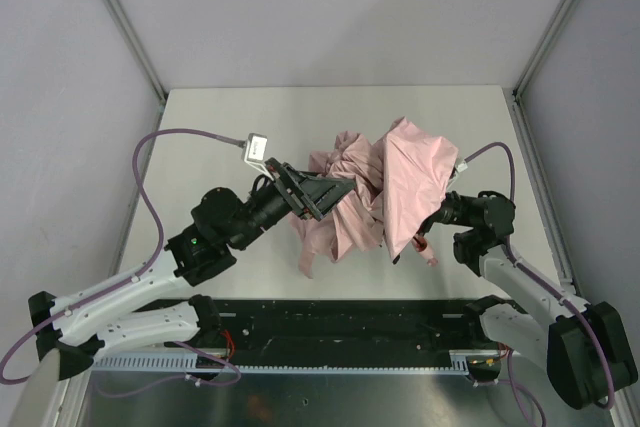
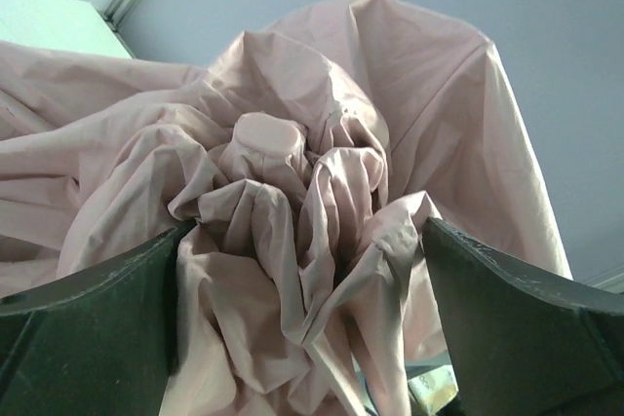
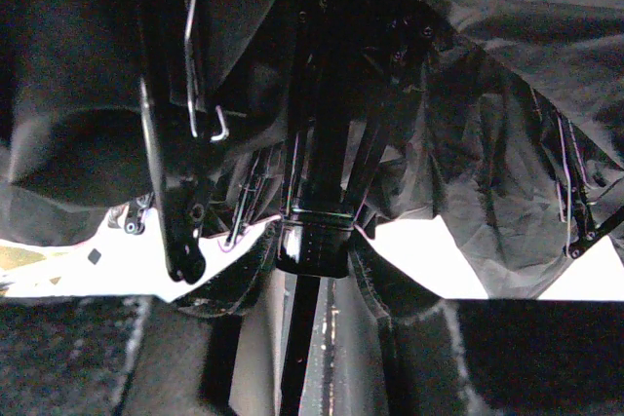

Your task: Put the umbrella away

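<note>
Two grippers: we are seeing right gripper [image 3: 312,275] clenched on umbrella [image 1: 400,172] shaft [image 3: 300,358], left gripper [image 2: 302,241] spread wide around bunched fabric [image 2: 283,153].

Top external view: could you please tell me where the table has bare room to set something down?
The table is bare along the far strip between the umbrella and the back wall, and in the far-left corner beyond the left pincer. The middle is crowded: the umbrella sprawls there, with the right arm beside it at the right edge.
</note>
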